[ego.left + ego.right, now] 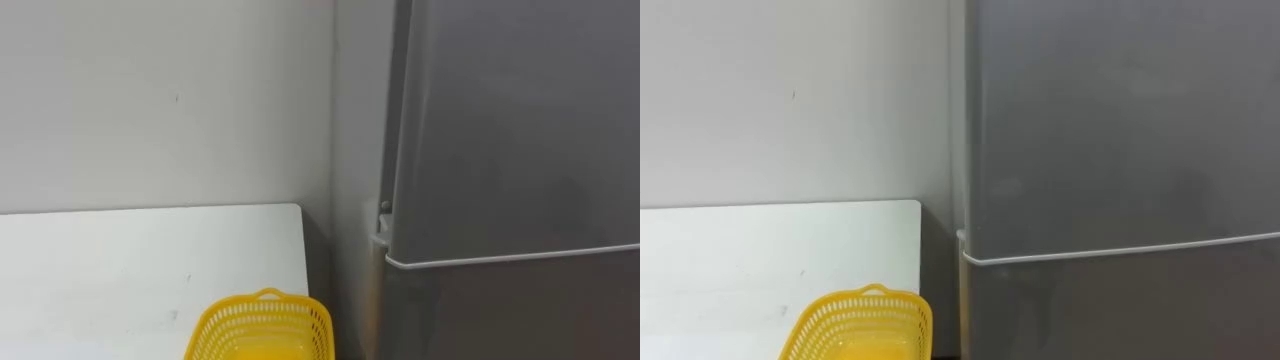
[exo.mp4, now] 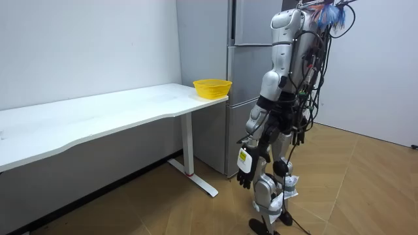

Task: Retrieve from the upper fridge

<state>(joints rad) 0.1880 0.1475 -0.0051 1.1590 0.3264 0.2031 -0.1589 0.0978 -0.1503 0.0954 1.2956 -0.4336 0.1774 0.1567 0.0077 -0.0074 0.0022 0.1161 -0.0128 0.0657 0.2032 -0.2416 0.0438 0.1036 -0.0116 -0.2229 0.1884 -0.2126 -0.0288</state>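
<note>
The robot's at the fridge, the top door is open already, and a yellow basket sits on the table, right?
No, the upper fridge door is shut, as the left eye view shows. The yellow basket does sit on the table.

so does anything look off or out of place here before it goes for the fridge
Nothing stands out. The fridge has its doors shut and sitting flush. The yellow basket stands upright on the white table, at the end next to the fridge. No spill or damage is visible.
</note>
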